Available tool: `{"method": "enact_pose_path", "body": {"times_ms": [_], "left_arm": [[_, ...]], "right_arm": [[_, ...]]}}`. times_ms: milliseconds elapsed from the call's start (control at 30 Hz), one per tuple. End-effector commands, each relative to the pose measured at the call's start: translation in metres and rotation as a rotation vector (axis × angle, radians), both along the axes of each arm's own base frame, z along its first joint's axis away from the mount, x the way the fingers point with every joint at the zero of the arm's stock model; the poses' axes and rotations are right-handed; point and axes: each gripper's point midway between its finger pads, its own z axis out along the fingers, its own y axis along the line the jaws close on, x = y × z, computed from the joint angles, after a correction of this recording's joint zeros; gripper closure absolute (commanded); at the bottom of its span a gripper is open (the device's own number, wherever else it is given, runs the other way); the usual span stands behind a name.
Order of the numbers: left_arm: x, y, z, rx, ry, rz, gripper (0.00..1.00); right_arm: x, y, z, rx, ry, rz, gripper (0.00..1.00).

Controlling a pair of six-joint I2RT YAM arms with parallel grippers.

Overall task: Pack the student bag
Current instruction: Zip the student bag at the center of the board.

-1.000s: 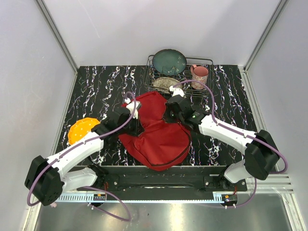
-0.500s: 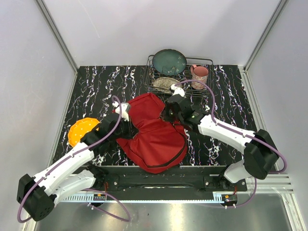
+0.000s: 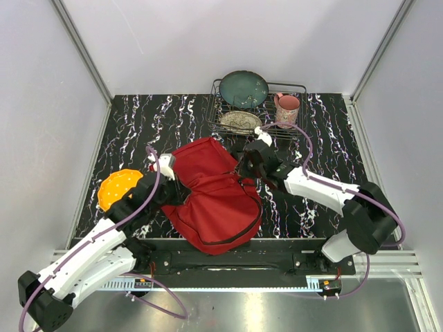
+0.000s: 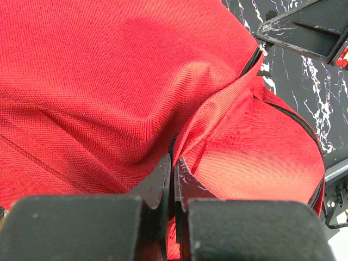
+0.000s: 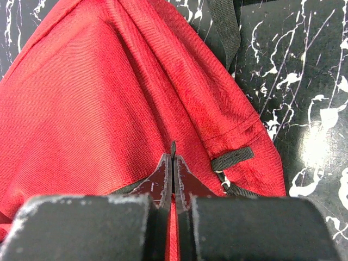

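Observation:
The student bag (image 3: 214, 202), a red fabric backpack with black zippers, lies on the black marbled table between both arms. My left gripper (image 3: 177, 191) is at its left edge. In the left wrist view this gripper (image 4: 174, 163) is shut on a fold of the red bag (image 4: 109, 81) beside a black zipper line. My right gripper (image 3: 240, 171) is at the bag's far right side. The right wrist view shows this gripper (image 5: 173, 157) shut on a raised ridge of the bag (image 5: 98, 98), with a small black tab just past the tips. A dark strap (image 5: 225, 27) trails off the bag's far end.
An orange disc (image 3: 118, 188) lies left of the bag, close under the left arm. At the back stands a wire dish rack (image 3: 302, 88) holding a teal plate (image 3: 243, 88), a smaller plate (image 3: 239, 121) and a pink mug (image 3: 286, 107).
The left arm has drawn back to the left and toward the near edge, dragging the bag's left side with it. The right gripper has shifted slightly, still holding the bag.

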Motion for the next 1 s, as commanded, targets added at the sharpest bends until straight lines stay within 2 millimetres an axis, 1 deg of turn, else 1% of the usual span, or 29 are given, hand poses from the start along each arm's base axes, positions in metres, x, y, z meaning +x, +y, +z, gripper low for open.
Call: {"method": "enact_pose_path", "body": {"times_ms": [0,67,100,133,167,200,233,267,300,333,367,400,433,467,500,567,600,667,700,733,767,800,867,900,933,967], "left_arm": [[0.012,0.010,0.010,0.010,-0.050,0.069,1.00],[0.014,-0.003,0.014,-0.017,-0.054,0.018,1.00],[0.016,-0.009,0.019,-0.019,-0.071,-0.014,1.00],[0.021,-0.018,0.020,-0.026,-0.072,-0.042,1.00],[0.026,-0.023,0.028,-0.032,-0.092,-0.055,1.00],[0.031,-0.027,0.031,-0.017,-0.111,-0.079,1.00],[0.035,-0.038,0.031,-0.019,-0.110,-0.121,1.00],[0.042,-0.045,0.047,-0.031,-0.141,-0.145,1.00],[0.046,-0.051,0.052,-0.017,-0.163,-0.178,1.00],[0.050,-0.062,0.052,-0.019,-0.160,-0.226,1.00],[0.057,-0.069,0.066,-0.026,-0.192,-0.243,1.00],[0.061,-0.073,0.070,-0.012,-0.212,-0.269,1.00],[0.064,-0.079,0.064,0.004,-0.190,-0.297,1.00],[0.070,-0.084,0.077,0.001,-0.210,-0.300,1.00],[0.075,-0.085,0.071,0.020,-0.191,-0.295,1.00],[0.082,-0.079,0.066,0.054,-0.168,-0.246,1.00],[0.082,-0.073,0.059,0.077,-0.139,-0.221,0.99],[0.080,-0.064,0.049,0.101,-0.106,-0.178,0.80],[0.076,-0.060,0.051,0.095,-0.111,-0.170,0.72],[0.072,-0.057,0.051,0.090,-0.114,-0.167,0.59],[0.067,-0.053,0.046,0.089,-0.109,-0.162,0.50],[0.063,-0.050,0.060,0.067,-0.152,-0.157,0.40],[0.059,-0.043,0.069,0.072,-0.204,-0.163,0.26],[0.055,-0.042,0.087,0.052,-0.270,-0.175,0.25],[0.052,-0.044,0.097,0.038,-0.309,-0.204,0.23],[0.051,-0.044,0.107,0.046,-0.359,-0.224,0.17]], "right_arm": [[0.010,-0.023,0.001,0.000,-0.036,-0.078,1.00],[0.007,-0.030,0.006,0.005,-0.059,-0.092,1.00],[0.005,-0.034,0.022,0.026,-0.092,-0.100,1.00],[0.002,-0.039,0.026,0.023,-0.107,-0.102,1.00],[-0.001,-0.046,0.047,0.045,-0.154,-0.117,1.00],[-0.003,-0.050,0.055,0.049,-0.174,-0.125,1.00],[-0.006,-0.057,0.061,0.046,-0.193,-0.134,1.00],[-0.010,-0.066,0.079,0.063,-0.234,-0.155,1.00],[-0.013,-0.071,0.086,0.066,-0.250,-0.159,1.00],[-0.017,-0.075,0.089,0.064,-0.261,-0.160,1.00],[-0.021,-0.082,0.098,0.079,-0.283,-0.173,1.00],[-0.024,-0.085,0.100,0.080,-0.286,-0.176,1.00],[-0.028,-0.087,0.099,0.089,-0.283,-0.178,1.00],[-0.033,-0.090,0.106,0.111,-0.296,-0.179,1.00],[-0.035,-0.090,0.104,0.114,-0.292,-0.171,1.00],[-0.037,-0.088,0.091,0.096,-0.259,-0.156,1.00],[-0.037,-0.086,0.086,0.086,-0.245,-0.151,1.00],[-0.036,-0.080,0.072,0.074,-0.208,-0.133,1.00],[-0.035,-0.079,0.066,0.068,-0.195,-0.131,1.00],[-0.034,-0.076,0.061,0.066,-0.186,-0.129,1.00],[-0.031,-0.073,0.055,0.060,-0.175,-0.123,1.00],[-0.030,-0.071,0.051,0.056,-0.167,-0.121,1.00],[-0.028,-0.068,0.044,0.051,-0.152,-0.116,1.00],[-0.028,-0.067,0.041,0.048,-0.146,-0.115,1.00],[-0.028,-0.066,0.041,0.053,-0.145,-0.114,1.00],[-0.028,-0.064,0.040,0.057,-0.143,-0.108,1.00]]}}
